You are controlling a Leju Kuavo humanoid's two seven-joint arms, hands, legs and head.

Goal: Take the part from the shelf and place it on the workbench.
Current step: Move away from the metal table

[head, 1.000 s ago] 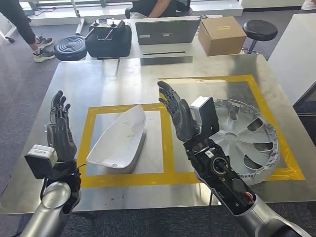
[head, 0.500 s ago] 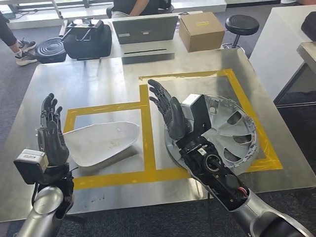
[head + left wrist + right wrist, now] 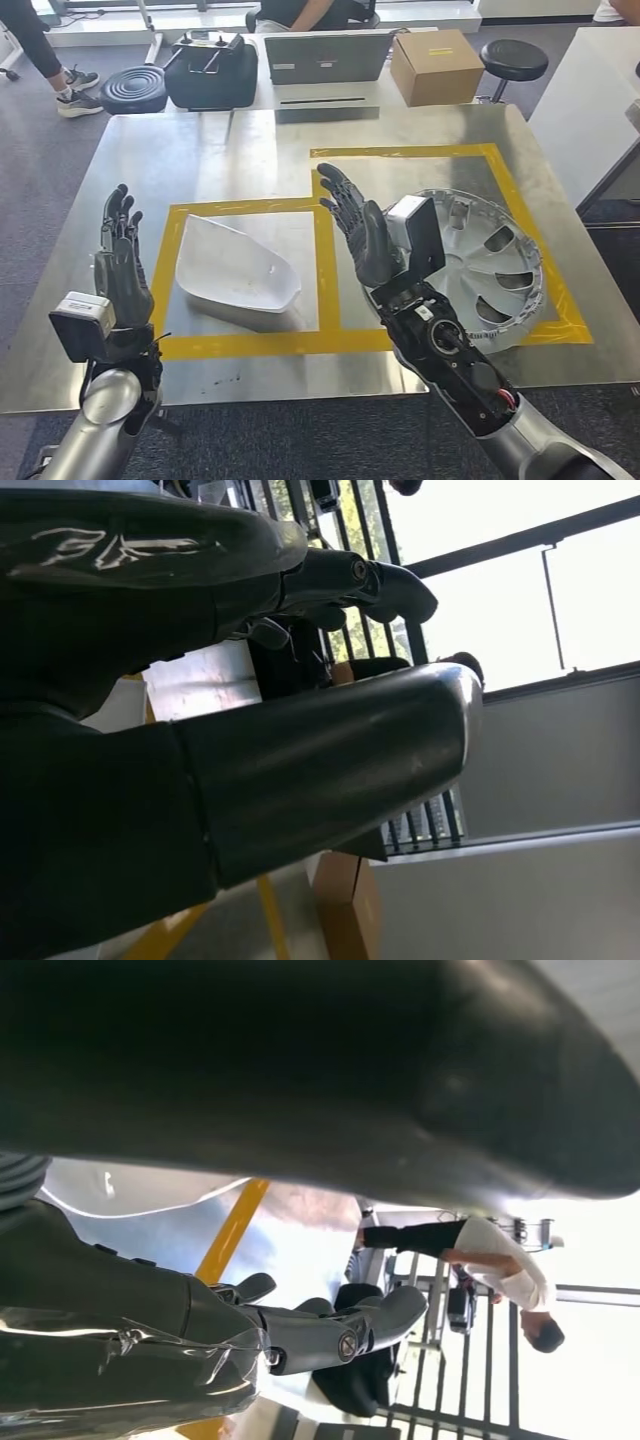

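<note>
Both hands are raised above the near edge of the steel bench, fingers apart and pointing up, holding nothing. The left hand hangs over the bench's near left corner. The right hand stands between the two taped bays, its palm turned toward the left one.

White shell-shaped part: lying inside the left bay of the yellow tape outline, hollow side up, not touched by either hand. Silver wheel cover: flat in the right bay, partly hidden by the right forearm and its wrist camera. No shelf can be seen from the head view.

Judgement: with two parts on the bench and both hands free, the placing looks done for these pieces. The step in hand is most likely to clear the arms and go for another part, though which of the two is the task's own part cannot be told.

To do this well:
- Lift the right arm straight up before swinging it, since its forearm hangs over the wheel cover's rim.
- Keep the left hand outside the tape so it does not nudge the shell.
- Keep the fingers spread on the way to the shelf.

Behind the bench: a laptop, a cardboard box, a black case, two stools.
</note>
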